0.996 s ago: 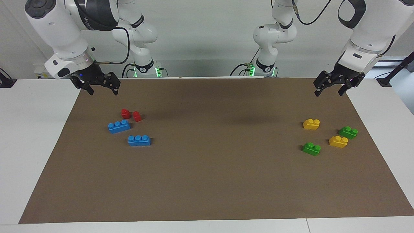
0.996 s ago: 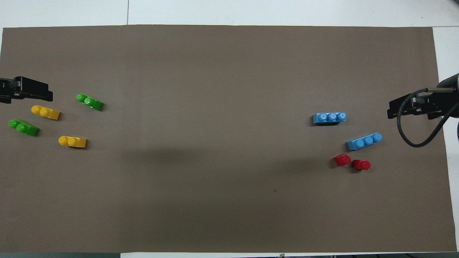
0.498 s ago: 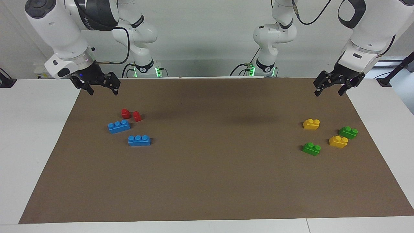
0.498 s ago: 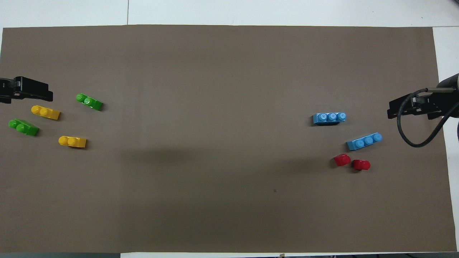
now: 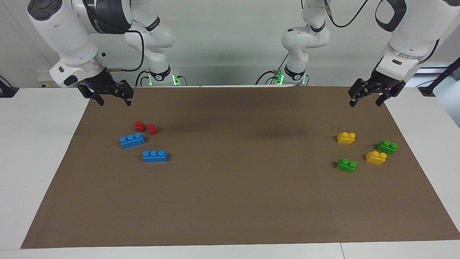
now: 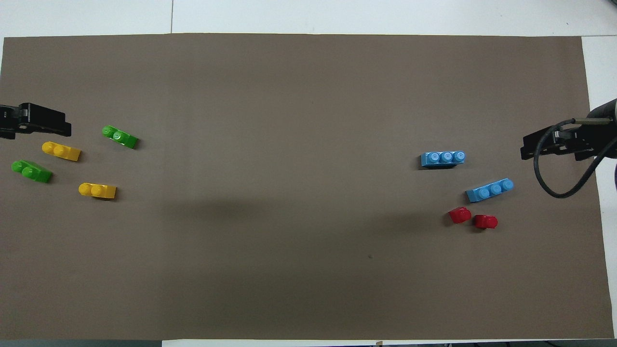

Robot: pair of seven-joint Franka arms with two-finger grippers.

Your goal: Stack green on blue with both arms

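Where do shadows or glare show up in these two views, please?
Facing view: soft, broad shadows on the brown mat near its middle; small shadows beside the blue bricks. Overhead view: a faint wide shadow band on the mat, no glare; both views evenly lit.

My two green bricks, each short with two round studs, sat upright on the brown mat at my left arm's end. One green brick (image 5: pixel 346 165) (image 6: pixel 120 136) lay apart from its twin, farther from me than my left gripper (image 5: pixel 368 96) (image 6: pixel 43 124). The other green brick (image 5: pixel 387 147) (image 6: pixel 31 171) lay nearer me, just beside a yellow brick. My two blue bricks, long with three studs in a row, lay flat at my right arm's end: one blue brick (image 5: pixel 132 140) (image 6: pixel 489 190) angled, close to my right gripper (image 5: pixel 112 98) (image 6: pixel 544 147); the other blue brick (image 5: pixel 154 155) (image 6: pixel 443 158) farther from me.
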